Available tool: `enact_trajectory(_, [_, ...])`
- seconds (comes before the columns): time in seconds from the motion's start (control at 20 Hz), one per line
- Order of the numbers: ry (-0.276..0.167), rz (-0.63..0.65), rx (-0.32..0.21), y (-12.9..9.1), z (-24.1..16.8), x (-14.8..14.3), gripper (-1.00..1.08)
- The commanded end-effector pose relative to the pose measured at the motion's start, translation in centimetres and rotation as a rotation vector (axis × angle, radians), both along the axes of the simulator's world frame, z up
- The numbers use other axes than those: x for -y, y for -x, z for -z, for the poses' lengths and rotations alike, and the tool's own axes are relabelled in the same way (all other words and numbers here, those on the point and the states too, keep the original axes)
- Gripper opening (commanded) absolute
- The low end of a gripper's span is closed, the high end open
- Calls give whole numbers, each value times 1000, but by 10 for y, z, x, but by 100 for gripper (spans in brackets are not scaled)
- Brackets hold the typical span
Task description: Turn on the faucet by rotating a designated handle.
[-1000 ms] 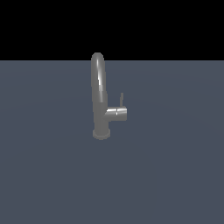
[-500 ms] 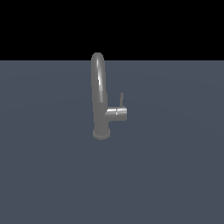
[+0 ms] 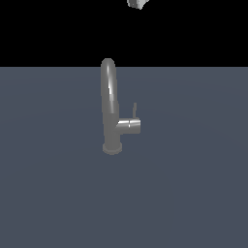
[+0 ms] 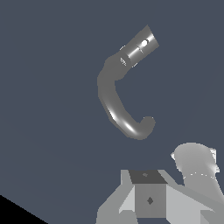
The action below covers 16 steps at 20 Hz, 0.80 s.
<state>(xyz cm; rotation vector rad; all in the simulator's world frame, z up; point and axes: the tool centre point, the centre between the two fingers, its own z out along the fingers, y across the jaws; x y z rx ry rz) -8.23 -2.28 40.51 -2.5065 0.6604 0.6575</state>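
Note:
The faucet (image 3: 110, 104) is a tall glossy grey gooseneck standing upright on a round base flange, with a short side cylinder (image 3: 130, 125) pointing to the exterior view's right. The handle (image 3: 134, 109) is a thin dark stick standing up from the end of that cylinder. In the wrist view the faucet (image 4: 114, 100) is seen from above, and the side cylinder (image 4: 139, 47) too. My gripper (image 4: 148, 194) shows as one joined grey block high above the faucet, touching nothing. Only a pale bit of the arm (image 3: 137, 3) shows at the exterior view's top edge.
The faucet stands on a flat dark blue-grey surface (image 3: 193, 193). A black background lies beyond its far edge. A thick pale arm link (image 4: 197, 168) shows beside the gripper in the wrist view.
A pale piece of the arm has come into sight at the top edge of the exterior view. The faucet and handle have not moved.

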Motion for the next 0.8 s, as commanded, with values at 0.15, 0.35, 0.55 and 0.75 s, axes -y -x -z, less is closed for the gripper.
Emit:
enact_trajectory(0.15, [-89, 81, -96, -25, 25, 6, -100])
enact_trajectory(0.35, [-156, 143, -169, -42, 46, 10, -100])
enact_trajectory(0.55, [-227, 208, -245, -58, 70, 14, -100])
enact_trajectory(0.75, [-303, 277, -327, -72, 97, 18, -100])
